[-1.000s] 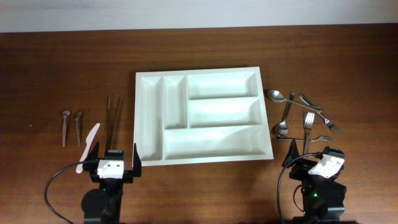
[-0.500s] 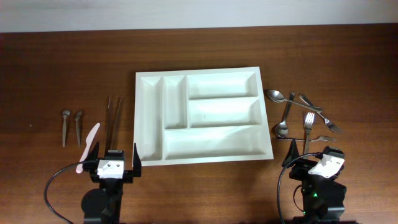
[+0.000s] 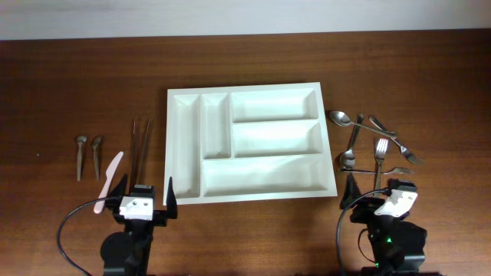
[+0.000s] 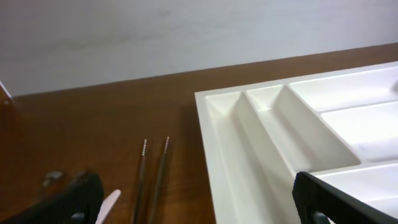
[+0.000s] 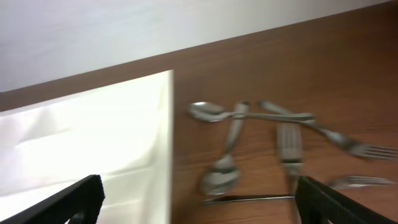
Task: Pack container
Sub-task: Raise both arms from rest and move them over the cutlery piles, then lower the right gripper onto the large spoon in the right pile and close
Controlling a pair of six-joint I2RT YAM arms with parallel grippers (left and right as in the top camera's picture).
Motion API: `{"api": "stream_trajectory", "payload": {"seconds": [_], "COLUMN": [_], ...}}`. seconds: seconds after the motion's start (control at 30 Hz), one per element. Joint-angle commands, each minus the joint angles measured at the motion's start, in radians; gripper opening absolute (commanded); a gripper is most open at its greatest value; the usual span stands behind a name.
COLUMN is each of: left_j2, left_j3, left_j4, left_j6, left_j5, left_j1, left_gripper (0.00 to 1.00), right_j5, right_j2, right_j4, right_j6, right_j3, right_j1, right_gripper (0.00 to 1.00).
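The white five-compartment container (image 3: 328,138) lies at the table's middle with nothing in it. It also shows in the left wrist view (image 4: 214,130) and the right wrist view (image 5: 163,124). My left gripper (image 3: 142,195) is open and empty at the front, by the container's front left corner. In its own view the left gripper (image 4: 202,208) faces the back left corner. My right gripper (image 3: 377,192) is open and empty just in front of the metal cutlery pile (image 3: 376,146). In its own view the right gripper (image 5: 199,208) faces spoons (image 5: 221,180) and forks.
Left of the container lie two thin metal rods (image 3: 140,146), a pink plastic utensil (image 3: 109,180) and two small metal pieces (image 3: 87,153). The rods (image 4: 152,174) and the pink tip (image 4: 109,205) show in the left wrist view. A pale wall runs behind the table.
My right gripper has turned slightly to the left, and its view is blurred. My left gripper has barely shifted. The cutlery and container have not moved.
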State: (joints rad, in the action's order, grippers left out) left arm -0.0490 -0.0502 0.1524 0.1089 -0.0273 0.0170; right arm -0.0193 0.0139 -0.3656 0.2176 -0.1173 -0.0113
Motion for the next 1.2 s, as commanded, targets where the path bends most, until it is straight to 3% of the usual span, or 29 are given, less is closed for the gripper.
{"api": "stream_trajectory", "payload": {"seconds": [0.0, 0.1, 0.23, 0.37, 0.6, 0.7, 0.8, 1.0, 1.17], "left_j2": [-0.008, -0.008, -0.05, -0.267, -0.643, -0.831, -1.064, -1.347, -1.451], "left_j3": [-0.005, -0.072, -0.201, -0.405, -0.644, -0.776, -0.958, -1.186, -1.221], "left_j4": [-0.004, -0.003, 0.053, 0.23, 0.296, 0.376, 0.517, 0.689, 0.689], "left_j6": [-0.049, -0.049, -0.048, -0.048, -0.025, -0.021, 0.056, 0.065, 0.065], "left_j5": [-0.066, -0.119, -0.08, 0.033, 0.049, 0.021, -0.123, -0.187, -0.185], "left_j1": [0.005, 0.005, 0.005, 0.005, -0.029, -0.071, -0.145, -0.238, -0.27], "left_gripper": [0.99, 0.99, 0.99, 0.99, 0.99, 0.99, 0.99, 0.99, 0.99], "right_j5": [-0.214, -0.246, -0.189, -0.089, 0.025, 0.029, 0.027, -0.089, -0.101], "right_j2": [-0.01, 0.007, 0.099, 0.396, 0.864, 1.072, 1.278, 1.459, 1.497], "right_j4": [-0.006, -0.051, -0.146, -0.256, -0.495, -0.629, -0.787, -0.946, -0.935], "right_j6": [0.013, 0.071, 0.071, -0.006, -0.073, -0.159, -0.169, -0.161, -0.148], "right_j3": [-0.002, -0.043, -0.145, -0.369, -0.779, -1.016, -1.304, -1.577, -1.596], "right_j1": [0.006, 0.006, 0.006, 0.005, 0.004, 0.005, 0.005, 0.005, -0.002], "right_gripper": [0.99, 0.99, 0.99, 0.99, 0.99, 0.99, 0.99, 0.99, 0.99]}}
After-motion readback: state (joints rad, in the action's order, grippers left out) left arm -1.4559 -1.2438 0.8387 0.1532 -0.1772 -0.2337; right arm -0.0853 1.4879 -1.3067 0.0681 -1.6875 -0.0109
